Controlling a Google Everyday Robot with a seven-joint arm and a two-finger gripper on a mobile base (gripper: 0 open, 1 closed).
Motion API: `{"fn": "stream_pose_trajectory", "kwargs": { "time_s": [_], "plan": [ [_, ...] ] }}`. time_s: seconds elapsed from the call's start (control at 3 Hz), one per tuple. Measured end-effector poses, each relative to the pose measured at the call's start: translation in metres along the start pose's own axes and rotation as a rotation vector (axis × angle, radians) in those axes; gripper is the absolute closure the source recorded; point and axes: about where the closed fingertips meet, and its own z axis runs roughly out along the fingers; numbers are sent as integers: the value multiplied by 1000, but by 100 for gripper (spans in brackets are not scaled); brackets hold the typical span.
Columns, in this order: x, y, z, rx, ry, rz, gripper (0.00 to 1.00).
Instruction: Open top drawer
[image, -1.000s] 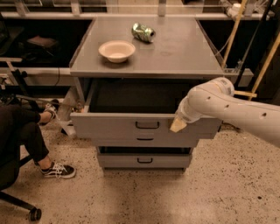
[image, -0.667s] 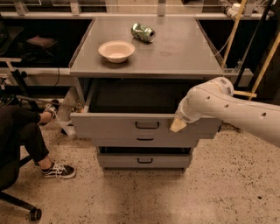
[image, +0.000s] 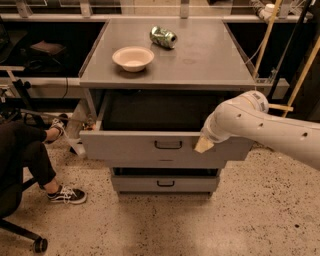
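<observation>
A grey cabinet is standing in the middle of the speckled floor (image: 260, 210), its flat surface (image: 200, 65) carrying two small things. The robot's white arm (image: 270, 127) is reaching in from the right edge and bending down toward the cabinet's front. The top drawer (image: 130, 147) is sitting pulled out from under the surface, its dark inside showing behind its wide grey front. A seated person (image: 25, 150) in black trousers and black-and-white sneakers is occupying the left edge, feet near the cabinet's left side. Below the open drawer, a narrower lower drawer (image: 135, 184) is sitting partly open. A pale bowl (image: 133, 58) is resting upright on the left part of the surface, and a crushed green can (image: 163, 37) is lying on its side just behind it. The pincer (image: 202, 145) is showing as a cream tip against the drawer front's upper right part, beside the black bar handle (image: 168, 144) and not on it; how far open it is cannot be told.
</observation>
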Motion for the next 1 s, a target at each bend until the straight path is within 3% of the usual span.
{"fn": "stream_pose_trajectory", "kwargs": {
  "time_s": [1.0],
  "plan": [
    [9,12,-9,14,-3,8,100]
  ]
}}
